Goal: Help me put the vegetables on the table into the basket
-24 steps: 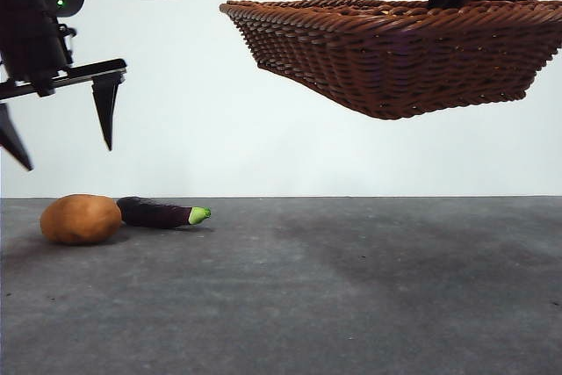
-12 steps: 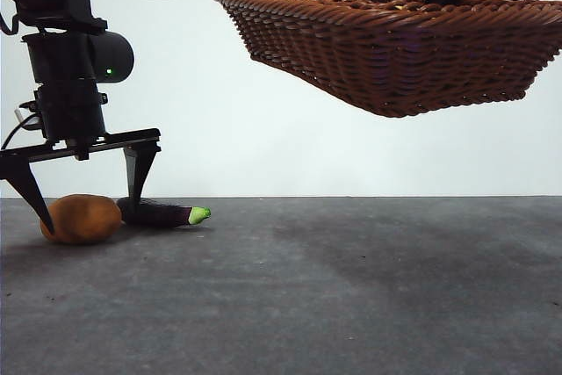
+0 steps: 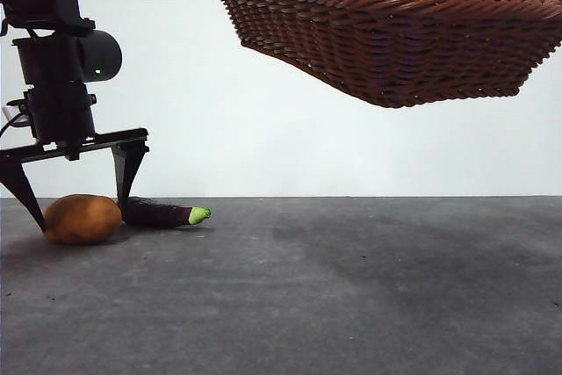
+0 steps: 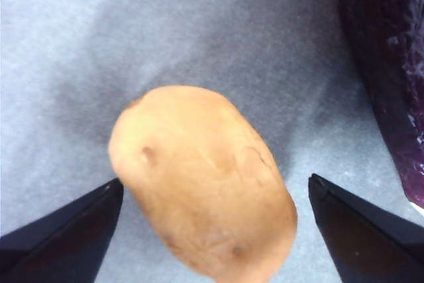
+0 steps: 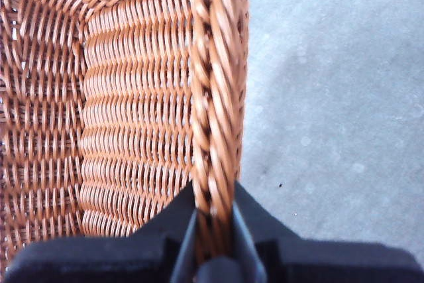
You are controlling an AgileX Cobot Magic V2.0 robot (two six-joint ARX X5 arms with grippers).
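Two vegetables lie near the table's point(image 3: 351, 305) left edge, potato point(image 3: 82, 219) beside eggplant point(image 3: 162, 213), the left gripper point(image 3: 75, 183) spread wide astride the potato for pickup, the right gripper point(image 5: 213, 246) clamping the basket point(image 3: 395, 41) rim, holding it aloft to receive them.

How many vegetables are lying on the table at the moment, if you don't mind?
2: the potato between the open left gripper, and the eggplant just beside it. Any inside the raised basket would be hidden.

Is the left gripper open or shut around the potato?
Open. The left gripper straddles the potato on the table, one jaw on each side with gaps showing.
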